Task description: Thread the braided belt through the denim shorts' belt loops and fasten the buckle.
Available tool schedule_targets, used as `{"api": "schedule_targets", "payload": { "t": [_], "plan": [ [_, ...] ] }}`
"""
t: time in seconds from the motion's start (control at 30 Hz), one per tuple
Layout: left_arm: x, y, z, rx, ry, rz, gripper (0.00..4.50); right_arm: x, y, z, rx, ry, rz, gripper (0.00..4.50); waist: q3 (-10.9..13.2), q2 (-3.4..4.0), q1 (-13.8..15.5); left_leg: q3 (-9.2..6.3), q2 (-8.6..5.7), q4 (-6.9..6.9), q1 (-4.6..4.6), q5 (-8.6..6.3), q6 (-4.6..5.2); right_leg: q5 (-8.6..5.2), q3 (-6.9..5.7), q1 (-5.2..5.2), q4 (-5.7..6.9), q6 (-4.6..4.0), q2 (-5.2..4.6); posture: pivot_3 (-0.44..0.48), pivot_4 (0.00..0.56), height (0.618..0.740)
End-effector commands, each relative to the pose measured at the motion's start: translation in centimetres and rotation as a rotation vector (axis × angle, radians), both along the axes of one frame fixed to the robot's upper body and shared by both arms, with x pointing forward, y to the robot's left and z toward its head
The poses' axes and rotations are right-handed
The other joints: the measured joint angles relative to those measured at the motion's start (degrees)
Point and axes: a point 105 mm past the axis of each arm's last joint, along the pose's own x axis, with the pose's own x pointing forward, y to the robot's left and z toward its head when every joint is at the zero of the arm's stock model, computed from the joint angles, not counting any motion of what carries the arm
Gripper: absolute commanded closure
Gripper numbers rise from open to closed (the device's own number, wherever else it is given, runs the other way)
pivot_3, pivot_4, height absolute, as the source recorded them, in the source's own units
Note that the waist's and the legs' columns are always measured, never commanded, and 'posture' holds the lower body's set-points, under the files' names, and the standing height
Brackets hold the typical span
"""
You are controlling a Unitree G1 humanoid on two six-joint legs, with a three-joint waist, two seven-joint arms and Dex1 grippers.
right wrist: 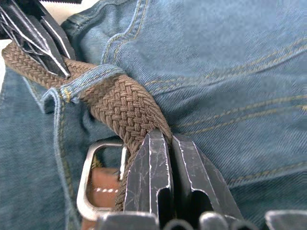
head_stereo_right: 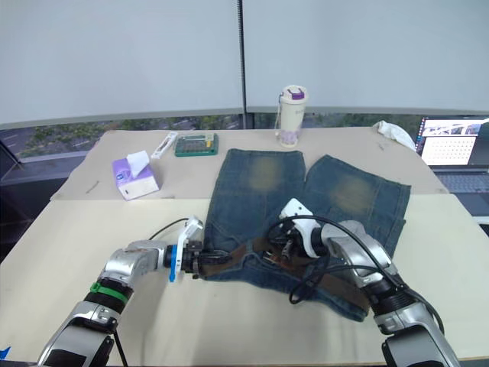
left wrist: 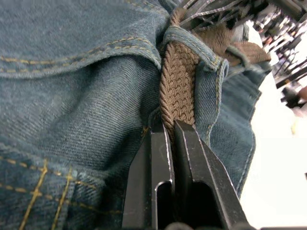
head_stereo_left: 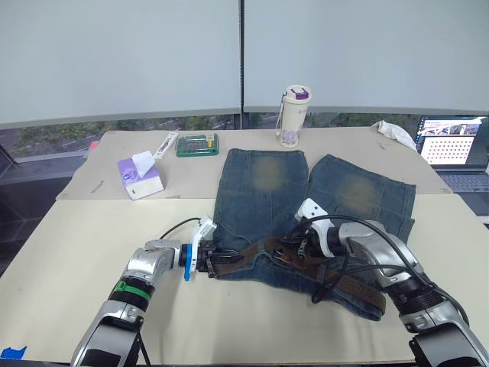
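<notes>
The denim shorts [head_stereo_left: 267, 191] lie flat on the table with the waistband nearest me. Along that waistband runs the braided belt [head_stereo_left: 353, 287]. At the waistband's left end my left gripper [head_stereo_left: 216, 260] is shut on the brown belt [left wrist: 177, 81], just short of a belt loop [left wrist: 213, 64] that the strap passes under. Near the waistband's middle my right gripper [head_stereo_left: 294, 246] is shut on the belt [right wrist: 120, 108] next to the metal buckle [right wrist: 106, 143]. The same belt loop [right wrist: 91, 79] crosses the strap there, with the left gripper's fingers [right wrist: 41, 33] just beyond it.
A purple tissue box [head_stereo_left: 140, 177] and a green box [head_stereo_left: 197, 144] sit at the back left. A white bottle [head_stereo_left: 293, 116] stands behind the shorts. A laptop [head_stereo_left: 451, 149] and a white cloth [head_stereo_left: 393, 131] are at the back right. Black cables [head_stereo_left: 336, 275] hang over the waistband.
</notes>
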Motion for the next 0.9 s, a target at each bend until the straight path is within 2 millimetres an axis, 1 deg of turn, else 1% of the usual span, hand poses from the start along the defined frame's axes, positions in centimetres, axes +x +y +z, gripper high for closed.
{"api": "schedule_targets", "payload": {
  "t": [0.03,0.1,0.17,0.23,0.27,0.33,0.4,0.43,0.53,0.57,0.63,0.7,0.77,0.83,0.87,0.9],
  "plan": [
    [-1.8,0.6,-3.7,0.148,0.067,-0.032,4.50,0.2,-0.1,0.8,-0.044,-0.090,0.021,4.45,-0.01,0.01,0.11,0.00,-0.01,0.00,0.00,0.00,0.01,0.00,0.00,0.00,0.00,0.00,-0.01,0.000,0.150,0.740],
    [-2.0,0.6,-4.1,0.174,0.050,-0.050,4.50,-0.2,0.3,1.2,-0.058,-0.119,0.071,4.45,-0.01,0.02,0.15,0.01,-0.01,0.00,0.00,-0.01,0.02,0.00,0.00,0.00,-0.01,0.01,0.00,0.000,0.150,0.740],
    [-2.1,0.7,-4.4,0.182,0.051,-0.053,4.50,-1.0,0.3,1.5,-0.055,-0.100,0.107,4.45,-0.02,0.04,0.18,0.01,-0.02,0.01,-0.01,-0.01,0.02,-0.01,-0.01,0.00,-0.01,0.01,0.00,0.000,0.150,0.740],
    [-2.2,0.8,-4.6,0.193,0.048,-0.059,4.50,-1.3,0.2,1.6,-0.070,-0.093,0.114,4.45,-0.03,0.04,0.15,0.01,-0.02,0.01,0.00,-0.01,0.03,-0.01,-0.01,0.01,-0.01,0.01,0.00,0.000,0.150,0.740],
    [-2.3,0.8,-4.6,0.195,0.046,-0.060,4.50,-1.2,0.0,1.5,-0.096,-0.111,0.115,4.45,-0.03,0.05,0.16,0.01,-0.01,0.00,0.00,-0.01,0.03,-0.01,-0.01,0.02,-0.02,0.02,0.01,0.000,0.150,0.740],
    [-2.3,0.8,-4.6,0.191,0.048,-0.060,4.50,-1.5,0.2,1.8,-0.142,-0.195,0.198,4.45,-0.03,0.06,0.18,0.02,-0.02,0.00,0.00,-0.02,0.04,-0.02,-0.02,0.02,-0.02,0.03,0.01,0.000,0.150,0.740],
    [-2.2,0.8,-4.6,0.188,0.050,-0.058,4.50,-1.6,0.4,2.1,-0.131,-0.236,0.223,4.45,-0.04,0.06,0.15,0.02,-0.03,0.01,0.01,-0.02,0.05,-0.03,-0.03,0.03,-0.03,0.05,0.02,0.000,0.150,0.740],
    [-2.2,0.8,-4.7,0.188,0.051,-0.055,4.50,-1.5,0.6,2.4,-0.132,-0.289,0.239,4.45,-0.04,0.06,0.14,0.03,-0.02,0.01,0.02,-0.03,0.05,-0.03,-0.04,0.05,-0.03,0.06,0.03,0.000,0.150,0.740],
    [-2.1,0.8,-4.7,0.184,0.052,-0.045,4.50,-1.5,0.5,3.0,-0.155,-0.400,0.278,3.46,-0.06,0.10,0.14,0.05,-0.02,0.01,0.03,-0.03,0.05,-0.04,-0.03,0.04,-0.01,0.06,0.04,0.000,0.150,0.740],
    [-2.1,0.8,-4.6,0.183,0.051,-0.046,4.50,-1.3,0.4,3.6,-0.165,-0.454,0.275,3.16,-0.06,0.10,0.14,0.05,-0.02,0.01,0.03,-0.03,0.05,-0.04,-0.03,0.04,-0.01,0.06,0.05,0.000,0.150,0.740],
    [-2.1,0.8,-4.6,0.183,0.051,-0.047,4.50,-1.0,0.2,4.3,-0.172,-0.527,0.265,2.45,-0.06,0.10,0.15,0.05,-0.03,0.02,0.03,-0.02,0.05,-0.04,-0.03,0.04,-0.01,0.06,0.05,0.000,0.150,0.740],
    [-2.2,0.8,-4.7,0.183,0.053,-0.045,4.50,-1.0,-0.1,5.5,-0.199,-0.641,0.274,1.72,-0.06,0.10,0.17,0.06,-0.03,0.02,0.03,-0.02,0.05,-0.04,-0.03,0.04,-0.01,0.06,0.05,0.000,0.150,0.740],
    [-2.1,0.8,-4.7,0.184,0.053,-0.043,4.50,-1.4,-0.1,5.9,-0.210,-0.704,0.309,1.04,-0.06,0.11,0.19,0.06,-0.04,0.02,0.03,-0.02,0.04,-0.04,-0.03,0.03,-0.01,0.06,0.05,0.000,0.150,0.740],
    [-2.1,0.7,-4.7,0.182,0.054,-0.041,4.50,-2.3,0.2,5.8,-0.197,-0.721,0.354,0.32,-0.07,0.11,0.18,0.06,-0.04,0.02,0.04,-0.02,0.04,-0.04,-0.04,0.06,-0.02,0.06,0.07,0.000,0.150,0.740],
    [-2.1,0.7,-4.7,0.180,0.054,-0.041,4.50,-2.8,0.2,5.6,-0.202,-0.723,0.374,0.12,-0.07,0.11,0.18,0.06,-0.04,0.01,0.06,-0.02,0.04,-0.04,-0.03,0.07,-0.03,0.06,0.08,0.000,0.150,0.740],
    [-2.1,0.7,-4.7,0.179,0.055,-0.041,4.50,-3.1,0.2,5.3,-0.214,-0.725,0.390,0.12,-0.07,0.11,0.17,0.06,-0.03,0.02,0.07,-0.02,0.04,-0.04,-0.03,0.08,-0.02,0.07,0.08,0.000,0.150,0.740]
  ]
}}
